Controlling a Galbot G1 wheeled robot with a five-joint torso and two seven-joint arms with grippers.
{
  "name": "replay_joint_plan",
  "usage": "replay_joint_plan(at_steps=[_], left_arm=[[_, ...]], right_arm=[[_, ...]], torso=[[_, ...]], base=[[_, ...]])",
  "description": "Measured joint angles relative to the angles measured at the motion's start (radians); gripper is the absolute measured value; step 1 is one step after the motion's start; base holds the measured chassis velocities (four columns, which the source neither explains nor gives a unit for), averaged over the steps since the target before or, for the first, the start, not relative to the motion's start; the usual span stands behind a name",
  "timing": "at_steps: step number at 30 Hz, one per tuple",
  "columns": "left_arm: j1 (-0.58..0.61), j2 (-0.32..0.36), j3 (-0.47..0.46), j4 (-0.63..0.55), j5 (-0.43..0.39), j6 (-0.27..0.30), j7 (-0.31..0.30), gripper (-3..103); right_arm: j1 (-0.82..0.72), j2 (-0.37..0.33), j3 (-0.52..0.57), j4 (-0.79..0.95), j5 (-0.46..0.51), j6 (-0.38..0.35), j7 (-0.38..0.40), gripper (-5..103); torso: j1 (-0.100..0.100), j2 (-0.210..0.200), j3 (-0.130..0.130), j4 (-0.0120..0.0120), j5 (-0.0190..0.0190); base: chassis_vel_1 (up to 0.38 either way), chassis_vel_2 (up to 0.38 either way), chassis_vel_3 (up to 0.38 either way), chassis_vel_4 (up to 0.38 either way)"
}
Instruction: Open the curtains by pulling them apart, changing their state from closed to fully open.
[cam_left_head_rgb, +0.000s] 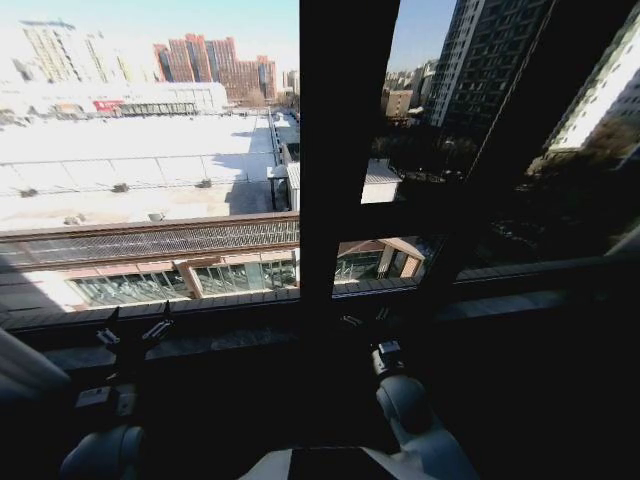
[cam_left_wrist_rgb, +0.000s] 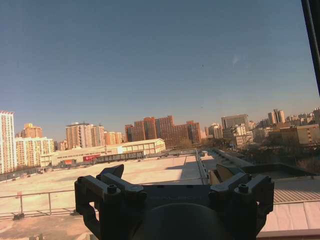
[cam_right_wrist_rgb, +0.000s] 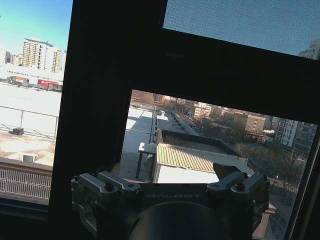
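Curtains (cam_left_head_rgb: 18, 366) were visible to you as one pale strip of fabric at the far left edge of the head view, low down beside the window sill (cam_left_head_rgb: 230, 340). It was drawn well clear of the glass. A faint light streak sat at the far right edge, but you could not tell whether that was the other panel.

The window stood uncovered in front of you. Its dark central post (cam_left_head_rgb: 330, 150) split the outlook, with a wide white rooftop (cam_left_head_rgb: 130, 150) to the left and shadowed towers to the right.

Your left pincer (cam_left_head_rgb: 131, 331) hung near the sill on the left. In the left wrist view the left pincer (cam_left_wrist_rgb: 170, 172) had its fingers (cam_left_wrist_rgb: 113, 171) spread wide with nothing between them, and open sky and city lay beyond.

Your right pincer (cam_left_head_rgb: 365, 318) was raised just right of the post's foot. In the right wrist view the right pincer (cam_right_wrist_rgb: 165, 172) faced the post (cam_right_wrist_rgb: 100, 100) and a mesh screen (cam_right_wrist_rgb: 240, 20), fingers likewise parted and holding nothing. Neither pincer touched fabric.
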Motion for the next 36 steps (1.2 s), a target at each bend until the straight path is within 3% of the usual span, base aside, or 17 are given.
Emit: replay_joint_plan(at_steps=[26, 36], left_arm=[[-0.02, -0.013, -0.001, 0.03, 0.001, -0.013, 0.007, 100], [-0.018, -0.014, -0.001, 0.037, 0.001, -0.022, 0.008, 100]], right_arm=[[-0.014, -0.001, 0.005, -0.023, -0.004, 0.007, 0.022, 100], [-0.018, 0.001, 0.005, -0.03, -0.007, 0.009, 0.032, 100]], torso=[[0.0, 0.0, 0.0, -0.0001, 0.0005], [0.0, 0.0, 0.0, 0.0, 0.0005]], base=[[-0.289, -0.414, 0.292, 0.419], [-0.144, -0.397, 0.155, 0.403]])
